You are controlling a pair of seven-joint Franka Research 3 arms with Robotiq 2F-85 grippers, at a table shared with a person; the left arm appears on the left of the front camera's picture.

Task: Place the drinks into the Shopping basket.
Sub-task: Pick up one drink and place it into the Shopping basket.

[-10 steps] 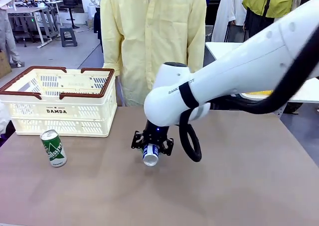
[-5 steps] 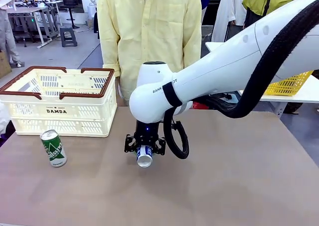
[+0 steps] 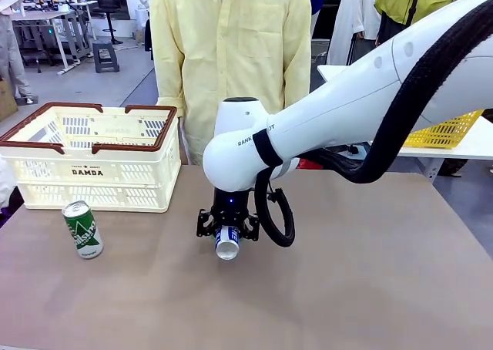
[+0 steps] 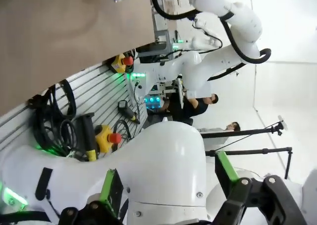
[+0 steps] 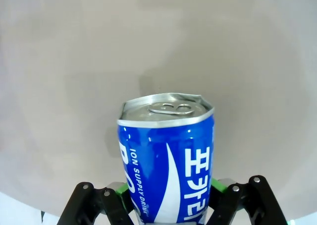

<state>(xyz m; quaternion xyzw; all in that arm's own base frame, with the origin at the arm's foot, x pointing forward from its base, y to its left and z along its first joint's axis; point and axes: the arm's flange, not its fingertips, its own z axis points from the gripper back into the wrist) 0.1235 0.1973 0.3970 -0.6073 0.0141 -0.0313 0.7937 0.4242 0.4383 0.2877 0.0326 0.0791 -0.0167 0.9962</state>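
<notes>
Blue can (image 3: 227,247) sat clamped between the right gripper's (image 3: 227,233) fingers and risked slipping if swung fast toward the basket (image 3: 123,182) at ten o'clock.

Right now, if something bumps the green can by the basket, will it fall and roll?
Probably yes: the green-and-white can stands upright, taller than wide, so a bump could tip it. Once down, its round body would likely roll on the smooth table. It looks like thin metal, so probably light.

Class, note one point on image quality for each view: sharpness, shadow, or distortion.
Front view: evenly lit, sharp. Right wrist view: blue can crisp, soft shadow on table, its edge lens-bowed. Left wrist view: rolled sideways, background washed out.
</notes>
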